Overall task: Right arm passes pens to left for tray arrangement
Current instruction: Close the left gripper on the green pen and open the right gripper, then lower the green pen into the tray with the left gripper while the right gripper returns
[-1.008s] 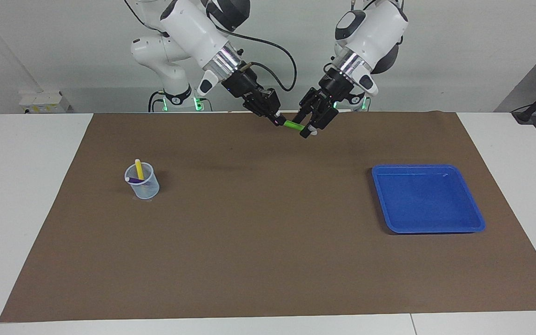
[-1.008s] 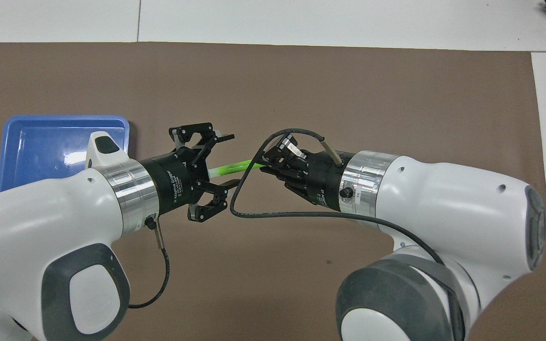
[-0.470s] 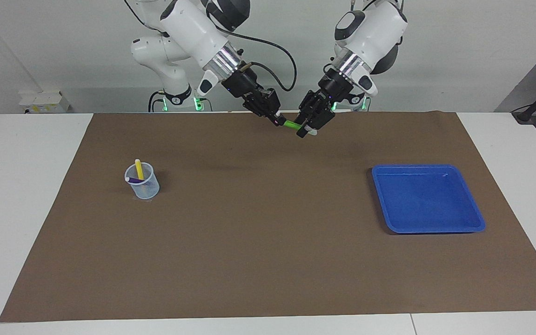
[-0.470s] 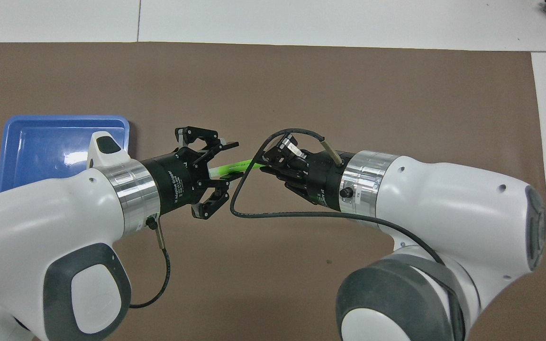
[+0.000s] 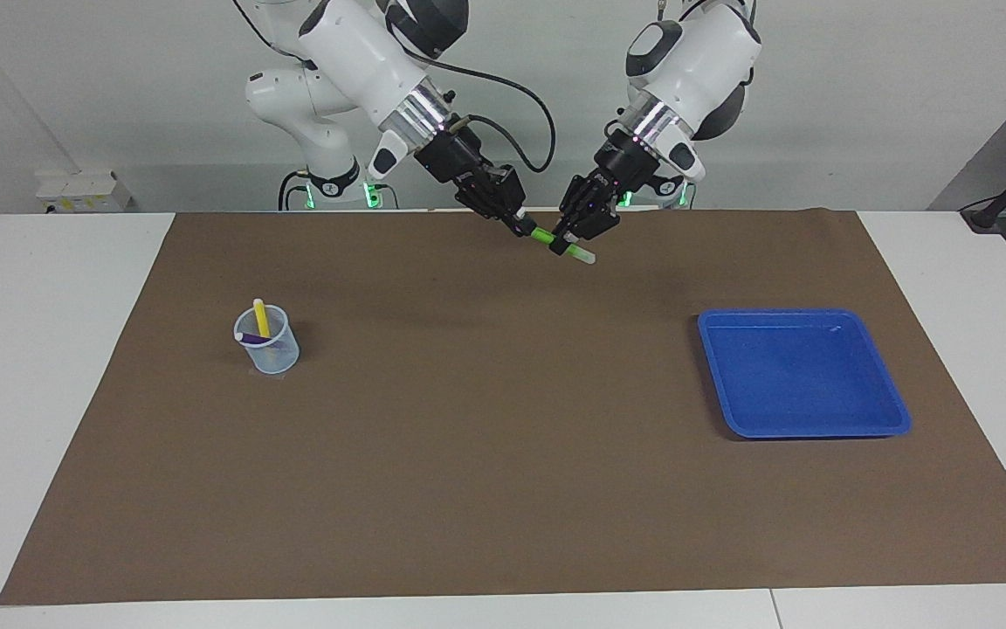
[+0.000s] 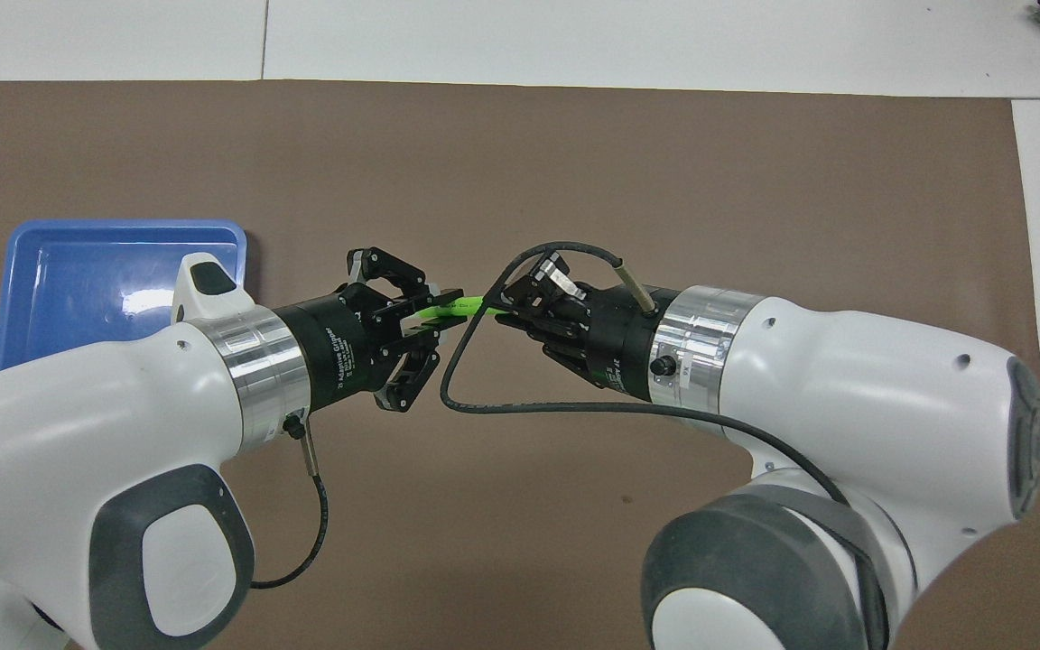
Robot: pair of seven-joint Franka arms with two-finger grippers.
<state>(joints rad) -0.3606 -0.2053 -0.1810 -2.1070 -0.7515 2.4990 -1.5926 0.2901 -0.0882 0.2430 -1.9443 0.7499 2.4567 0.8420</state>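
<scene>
The left gripper (image 5: 566,245) has its fingertips pinched onto the green pen (image 5: 547,236), held in the air over the brown mat (image 5: 485,454) at the robots' edge of it, and the right gripper (image 5: 516,225) clamps the same pen at its other end, so both grip it at once, with a short bright green stretch showing between them and the pale whitish tip poking out past the left fingertips. To finish this handover cleanly, I judge the right gripper should let go only once the left grip is firm, then draw straight back along the pen's axis so it does not twist the slim barrel; the left should hold level until the pen is free before swinging toward the blue tray (image 5: 892,411), which sits on the mat toward the left arm's end of the table, well apart from the pen. A smooth, round plastic barrel like this can likely roll or slip in hard black fingers, so a squeeze across its middle seems safer than one near the tip. The tray is glossy plastic, shallow, nearly square with rounded corners and a raised rim. Well apart from the pen, toward the right arm's end, a small translucent cup (image 5: 269,349) holds the yellow pen (image 5: 261,320) upright and the purple pen (image 5: 257,336) lower inside. The mat looks matte and flat.
</scene>
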